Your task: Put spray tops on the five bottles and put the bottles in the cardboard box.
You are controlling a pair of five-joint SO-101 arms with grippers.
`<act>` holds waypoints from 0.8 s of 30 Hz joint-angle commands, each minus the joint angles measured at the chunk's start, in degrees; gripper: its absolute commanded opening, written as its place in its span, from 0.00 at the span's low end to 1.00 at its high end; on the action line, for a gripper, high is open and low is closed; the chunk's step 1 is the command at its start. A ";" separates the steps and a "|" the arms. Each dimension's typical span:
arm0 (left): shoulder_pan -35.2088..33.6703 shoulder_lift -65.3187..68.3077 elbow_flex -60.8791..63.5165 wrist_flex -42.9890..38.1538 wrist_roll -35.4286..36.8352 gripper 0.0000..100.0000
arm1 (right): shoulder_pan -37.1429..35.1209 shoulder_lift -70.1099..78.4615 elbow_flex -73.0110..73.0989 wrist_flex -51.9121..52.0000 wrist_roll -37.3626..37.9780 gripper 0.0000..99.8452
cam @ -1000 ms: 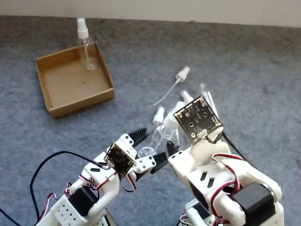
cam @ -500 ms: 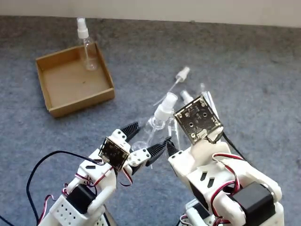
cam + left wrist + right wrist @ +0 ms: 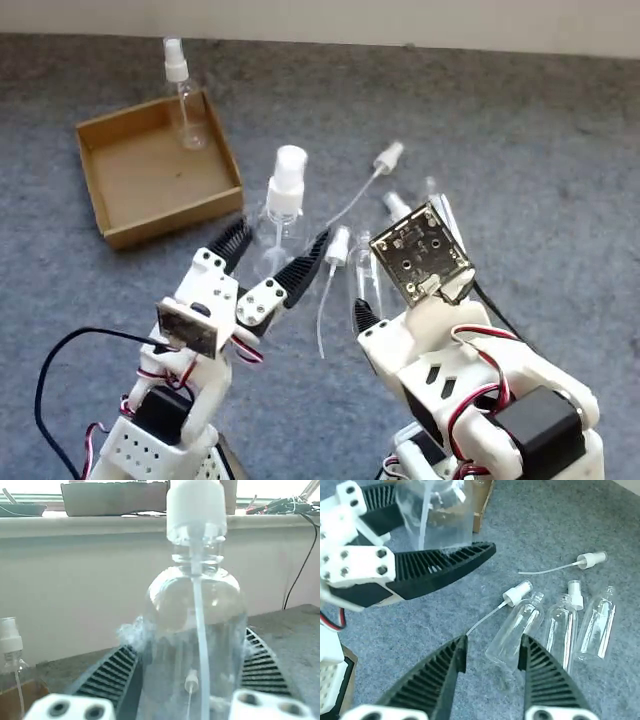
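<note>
My left gripper is shut on a clear bottle with a white spray top, held upright above the carpet just right of the cardboard box. The left wrist view shows this bottle squeezed between the black fingers. Another capped bottle stands in the box's far corner. My right gripper is open and holds nothing. It hangs over three uncapped bottles lying side by side, with loose spray tops beside them.
Grey carpet covers the table. One spray top with a long tube lies farther out, another lies between the two arms. The box floor is bare apart from the standing bottle. A black cable runs by the left arm's base.
The left arm has lifted the capped bottle from beside the right arm and carried it up and left toward the box. The right arm has not moved.
</note>
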 commanded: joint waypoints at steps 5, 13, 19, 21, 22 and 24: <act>-0.75 -0.75 -0.84 -3.87 0.00 0.18 | -0.31 -0.22 0.31 -0.31 0.26 0.15; 4.79 -0.75 -1.01 -3.78 -0.09 0.18 | -0.31 -0.40 0.22 0.04 0.35 0.15; 4.70 -0.75 -1.27 -3.78 -0.09 0.18 | -0.31 -7.69 0.13 -0.31 0.53 0.15; 4.70 -0.75 -2.59 -3.08 -0.09 0.18 | -0.31 -10.68 0.31 -0.31 0.53 0.15; 4.70 -0.75 -3.65 -1.67 -0.09 0.18 | -0.31 -12.00 0.31 -0.31 0.53 0.15; 4.70 -0.75 -6.55 3.16 -0.09 0.18 | -0.31 -14.29 0.31 -0.31 0.53 0.15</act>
